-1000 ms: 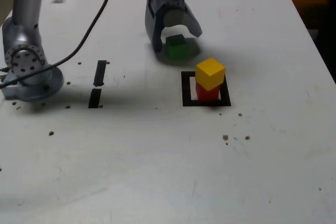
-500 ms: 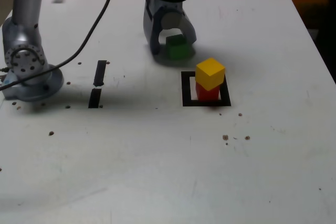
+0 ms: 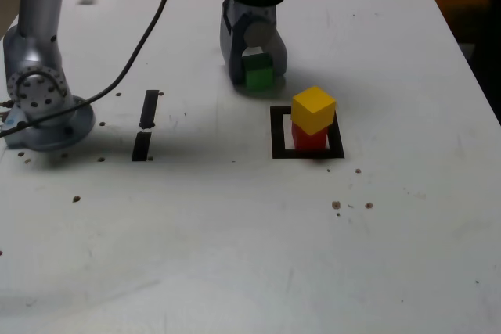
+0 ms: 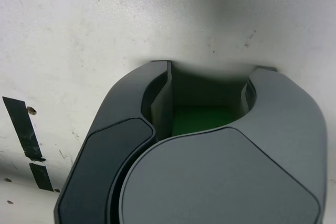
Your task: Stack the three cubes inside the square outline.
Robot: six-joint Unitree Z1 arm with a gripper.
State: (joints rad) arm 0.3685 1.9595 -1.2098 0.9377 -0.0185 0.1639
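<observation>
- Grey two-jawed robot hand [image 3: 252,76] pinches small green cube [image 3: 259,77] on white table [image 3: 235,232], just behind black tape square outline [image 3: 276,132].
- Ext. view only: yellow cube [image 3: 314,109] sits atop red cube [image 3: 310,138] inside outline.
- Wrist view: green face [image 4: 202,120] betw. jaws; two short black tape strips [image 4: 23,137] nearby.

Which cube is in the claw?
The green cube: the claw is shut on it, beside the square outline. Yellow sits atop red inside the outline.

Bare table [image 3: 258,256] around yellow-red stack [image 3: 311,120]
</observation>
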